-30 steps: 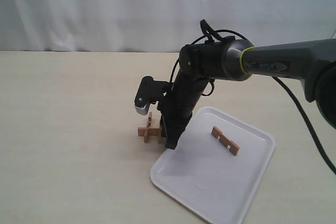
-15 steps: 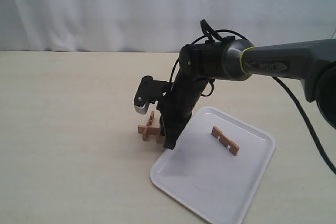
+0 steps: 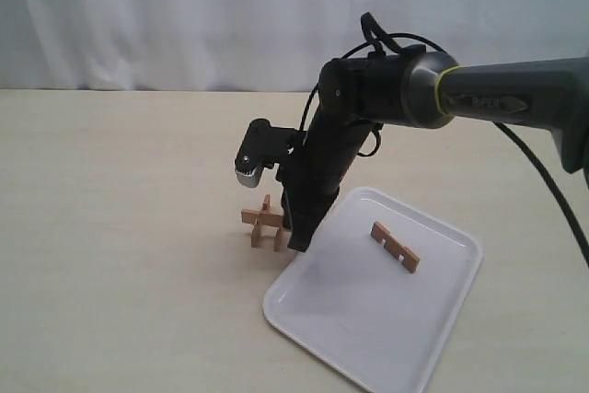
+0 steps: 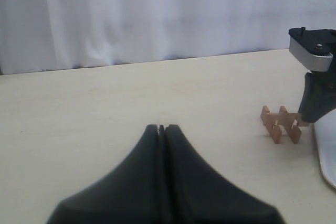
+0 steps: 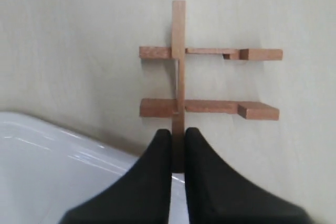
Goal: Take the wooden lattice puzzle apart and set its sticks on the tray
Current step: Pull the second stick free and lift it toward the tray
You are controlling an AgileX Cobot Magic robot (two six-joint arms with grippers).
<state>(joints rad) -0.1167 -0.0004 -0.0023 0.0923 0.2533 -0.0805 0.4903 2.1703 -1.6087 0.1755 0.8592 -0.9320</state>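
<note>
The small light-brown wooden lattice puzzle [image 3: 265,223] stands on the pale beige table [image 3: 120,227], just beside the edge of the large white rectangular tray [image 3: 368,315] with rounded corners, but not on it. In the right wrist view the puzzle [image 5: 207,80] shows as three flat sticks: two parallel notched bars and one crossing stick [image 5: 178,40] that runs through both of them. The black right hand [image 3: 296,244] reaches down steeply from its dark arm, and its two fingers are clamped on the near end of this crossing stick [image 5: 178,132], next to the rim of the tray [image 5: 52,156]. One separate short notched wooden stick [image 3: 395,247] lies flat inside the tray, well apart from the puzzle. The black left hand [image 4: 161,128] is over the bare table, its fingers pressed together with nothing between them, and from there the puzzle [image 4: 281,124] is seen far to the side.
</note>
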